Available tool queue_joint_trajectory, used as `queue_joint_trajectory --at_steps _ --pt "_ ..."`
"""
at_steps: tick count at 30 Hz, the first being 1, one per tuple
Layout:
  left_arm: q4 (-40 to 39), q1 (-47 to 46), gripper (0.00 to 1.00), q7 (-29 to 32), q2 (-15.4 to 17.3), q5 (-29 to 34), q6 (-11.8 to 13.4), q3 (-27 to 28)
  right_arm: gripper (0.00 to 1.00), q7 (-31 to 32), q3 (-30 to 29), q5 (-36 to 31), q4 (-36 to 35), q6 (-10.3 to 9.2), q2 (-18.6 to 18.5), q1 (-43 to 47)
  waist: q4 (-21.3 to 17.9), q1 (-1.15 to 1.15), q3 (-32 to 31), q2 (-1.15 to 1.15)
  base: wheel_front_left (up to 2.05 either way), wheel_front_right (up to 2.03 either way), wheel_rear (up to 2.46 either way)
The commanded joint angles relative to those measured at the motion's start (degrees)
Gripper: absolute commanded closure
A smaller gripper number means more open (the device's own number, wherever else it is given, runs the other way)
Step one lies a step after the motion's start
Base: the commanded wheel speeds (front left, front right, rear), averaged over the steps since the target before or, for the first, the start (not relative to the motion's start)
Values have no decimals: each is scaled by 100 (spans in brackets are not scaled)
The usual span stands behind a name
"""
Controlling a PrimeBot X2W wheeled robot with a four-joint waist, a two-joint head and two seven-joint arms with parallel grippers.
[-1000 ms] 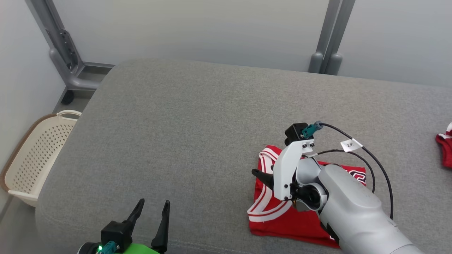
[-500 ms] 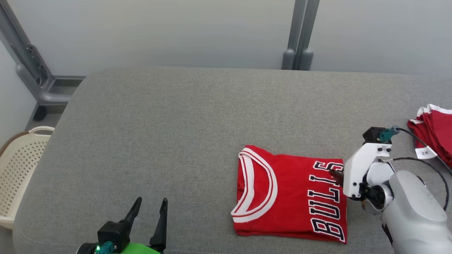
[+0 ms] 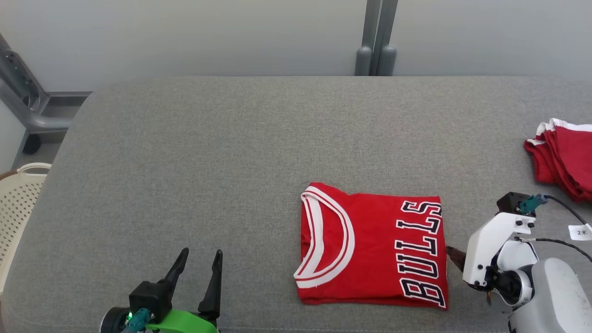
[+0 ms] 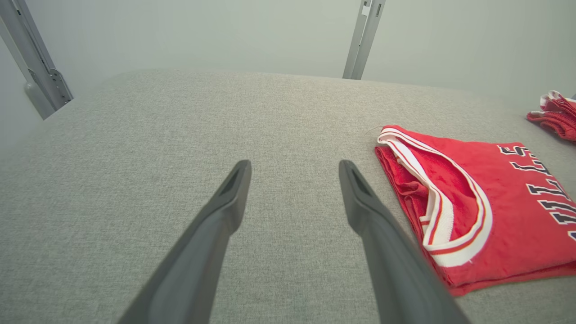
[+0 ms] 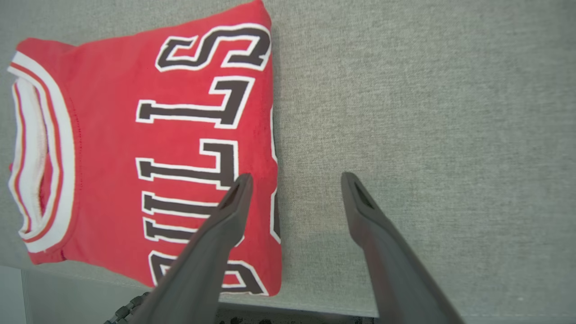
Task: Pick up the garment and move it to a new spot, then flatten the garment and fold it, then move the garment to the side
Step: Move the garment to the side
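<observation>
Head view gives me the jersey (image 3: 374, 245) lying flat on the grey bench (image 3: 208, 152), folded into a neat near-rectangle. It is bright red, with a curved neckline banded in white and thin red stripes at the end toward my left fingers (image 3: 214, 282). Black letters outlined in white spell BULLS, running sideways along the end toward my right fingers (image 3: 455, 256). The edges look straight; the neckline end shows a few stacked layers.

My right fingers are spread wide and hold nothing. One dark tip shows just beside the jersey's lettered edge. In the right wrist view, one of the right fingers (image 5: 225, 220) crosses in front of the lettered edge of the jersey (image 5: 112, 148), while the other is over bare bench. I cannot tell whether either tip touches the cloth.

My left fingers are spread too, and empty. In the left wrist view the left fingers (image 4: 225, 211) point out over bare bench, and the jersey (image 4: 495, 211) lies off to the right of them, neckline end nearest, apart from both tips.

Beyond the right fingers, at the far right of the bench, sits a pile (image 3: 564, 157) of more red cloth with white trim, well apart from the jersey.
</observation>
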Motion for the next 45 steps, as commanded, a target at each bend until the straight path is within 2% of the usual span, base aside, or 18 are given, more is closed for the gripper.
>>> queue_joint_trajectory --at_steps 1,8,18,19,21,22,24,35,38,45 --pt "11 -80 0 -16 3 46 -18 8 0 17 35 72 -48 0 11 88 34 0 39 0 0 0 0" --pt "67 -190 0 -15 12 87 -82 13 0 -60 92 312 15 0 3 137 179 0 165 0 0 0 0" --pt "101 -281 0 -16 -4 132 -123 13 0 -370 -46 172 719 0 9 -127 389 0 289 0 0 0 0" --pt "102 -281 0 -16 -7 138 -120 17 24 -404 -43 185 814 0 12 -160 405 0 291 0 0 0 0" --pt "110 -280 0 -16 -12 145 -129 21 58 -456 -3 173 971 0 21 -207 439 0 287 0 0 0 0" --pt "110 -280 0 -16 -12 145 -129 21 58 -456 -3 173 971 0 21 -207 439 0 287 0 0 0 0" --pt "120 -279 0 -16 -26 148 -134 26 100 -540 27 102 1078 0 31 -257 474 0 265 0 0 0 0" --pt "95 -41 0 -17 -165 167 -146 90 100 -616 377 -438 978 0 3 -709 303 0 49 0 0 0 0" --pt "48 -19 0 -17 -203 193 -171 110 100 -511 705 -611 881 0 11 -899 161 0 10 0 0 0 0" --pt "-78 6 0 -16 -345 301 -223 188 100 -554 1294 -780 963 -2 -523 -1499 -258 0 10 0 0 0 0"
